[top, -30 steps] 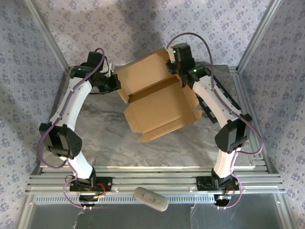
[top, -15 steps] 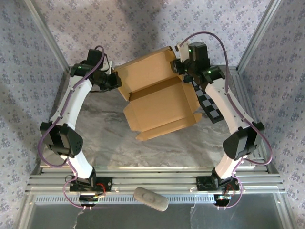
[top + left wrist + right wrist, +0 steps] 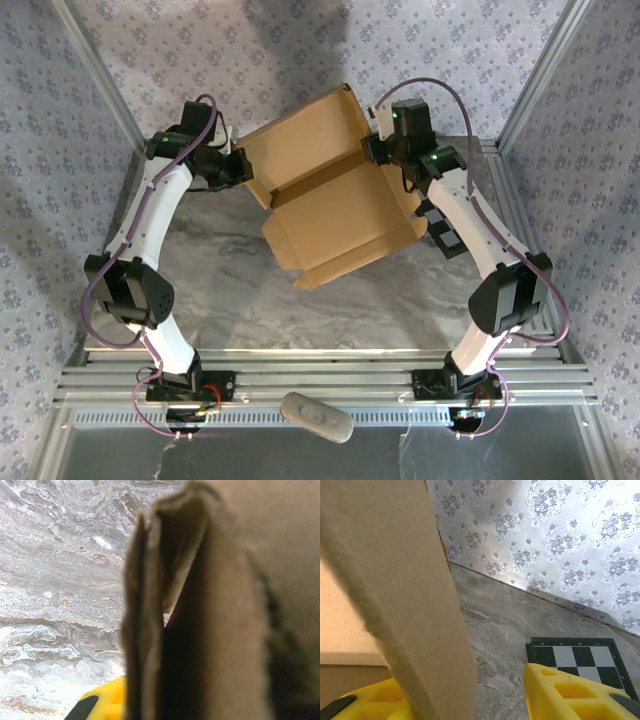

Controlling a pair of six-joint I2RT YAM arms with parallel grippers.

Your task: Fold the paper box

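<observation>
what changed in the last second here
The right gripper opened around a flap of the paper box, whose rear panel tipped up slightly; its arm swung right, uncovering part of the checkerboard panel. The left gripper stays clamped on the box's left edge.

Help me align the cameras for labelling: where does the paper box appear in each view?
Top external: paper box at upper centre.
Left wrist: its cardboard edge close up, centre and right.
Right wrist: its wall across the left.
Shared landmark: grey marble tabletop.
</observation>
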